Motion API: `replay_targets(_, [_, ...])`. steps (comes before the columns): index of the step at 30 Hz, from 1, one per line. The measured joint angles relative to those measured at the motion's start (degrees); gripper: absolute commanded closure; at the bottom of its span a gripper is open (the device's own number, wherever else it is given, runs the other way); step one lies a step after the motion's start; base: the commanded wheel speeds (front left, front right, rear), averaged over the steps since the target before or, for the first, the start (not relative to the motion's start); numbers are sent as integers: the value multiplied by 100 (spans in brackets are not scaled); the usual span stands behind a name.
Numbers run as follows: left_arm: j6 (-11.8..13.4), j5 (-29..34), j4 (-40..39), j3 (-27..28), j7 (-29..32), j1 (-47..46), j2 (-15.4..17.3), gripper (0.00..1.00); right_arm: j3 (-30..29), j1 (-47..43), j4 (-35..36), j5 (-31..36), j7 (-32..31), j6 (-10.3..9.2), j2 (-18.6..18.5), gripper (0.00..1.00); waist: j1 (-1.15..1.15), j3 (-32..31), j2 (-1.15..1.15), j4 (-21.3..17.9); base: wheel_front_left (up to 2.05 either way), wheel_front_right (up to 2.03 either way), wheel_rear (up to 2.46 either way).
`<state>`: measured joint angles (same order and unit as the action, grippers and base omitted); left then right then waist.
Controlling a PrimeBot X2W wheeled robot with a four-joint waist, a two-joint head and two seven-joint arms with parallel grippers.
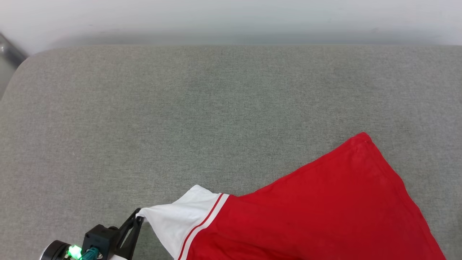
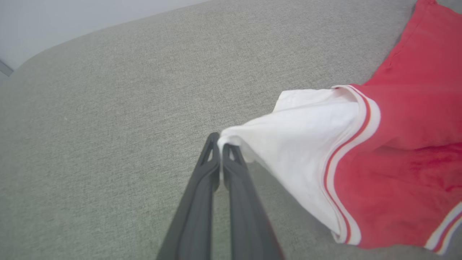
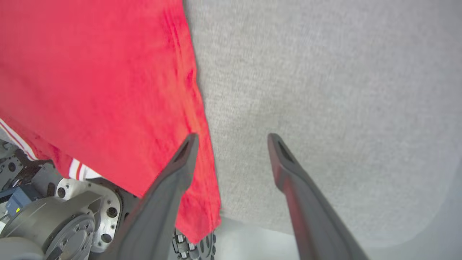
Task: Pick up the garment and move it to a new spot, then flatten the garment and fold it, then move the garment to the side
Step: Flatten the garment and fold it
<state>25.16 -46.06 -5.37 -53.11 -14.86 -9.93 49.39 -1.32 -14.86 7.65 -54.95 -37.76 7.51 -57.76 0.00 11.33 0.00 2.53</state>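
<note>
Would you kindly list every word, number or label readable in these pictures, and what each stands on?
None can be read.
The garment shows plain red cloth, a white sleeve and striped trim, with no letters or digits in sight.
The grey surface bears no print.

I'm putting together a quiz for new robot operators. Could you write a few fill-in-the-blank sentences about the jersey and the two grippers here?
1. The sleeve of the garment pinched by the left gripper is ____ in colour.
2. The right gripper is ____, with nothing between its fingers.
3. The garment lies on a fabric surface that is ____ in colour.

Missing words: white; open; grey.
</note>
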Motion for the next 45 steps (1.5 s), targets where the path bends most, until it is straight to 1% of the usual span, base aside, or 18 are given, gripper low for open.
replay_targets(3, [-27,32,-5,-27,9,-31,-52,100,-234,408,330,5,-124,0,-187,0,0,37,0,54,0,0,0])
replay_targets(6, [-59,80,-8,-42,15,-138,-101,100,-297,949,572,7,-347,0,-339,0,0,119,0,125,0,0,0])
replay_targets(9, [-105,151,0,-73,54,-253,-141,100,-49,1552,748,53,-704,0,-469,0,0,220,0,226,0,0,0])
replay_targets(13, [-151,232,14,-105,74,-432,-212,100,579,2419,827,226,-1256,0,-556,0,0,374,0,388,0,0,0])
replay_targets(16, [-190,315,34,-142,81,-533,-298,100,1135,3150,710,396,-1659,0,-433,0,0,510,0,511,0,0,0])
replay_targets(20, [-242,424,52,-188,100,-712,-415,100,1876,4031,334,688,-2199,0,-105,0,0,711,0,669,0,0,0])
replay_targets(23, [-258,482,70,-207,108,-845,-524,100,2308,4542,-15,862,-2438,0,153,0,0,871,0,796,0,0,0])
replay_targets(27, [-279,514,105,-210,108,-938,-615,100,2687,5029,-447,1023,-2518,0,394,0,1,1094,0,927,0,0,0])
replay_targets(31, [-297,550,151,-201,98,-1018,-682,100,3111,5206,-794,1083,-2520,0,516,0,0,1288,0,1033,0,0,0])
replay_targets(33, [-298,552,174,-192,88,-1034,-709,100,3310,5228,-898,1085,-2465,0,550,0,1,1370,0,1063,0,0,0])
replay_targets(38, [-331,556,249,-186,73,-1051,-787,100,3585,5355,-1034,1000,-2324,0,523,0,1,1463,0,1063,0,0,0])
replay_targets(39, [-332,555,270,-183,73,-1053,-790,100,3631,5378,-1046,984,-2276,0,520,52,0,1457,0,1047,0,0,0])
replay_targets(40, [-345,555,293,-183,67,-1054,-792,100,3675,5398,-1067,960,-2214,0,520,100,1,1445,0,1030,0,0,0])
replay_targets(45, [-374,516,401,-159,55,-1053,-808,100,3819,5462,-1187,901,-1681,0,593,100,1,1242,0,936,0,0,0])
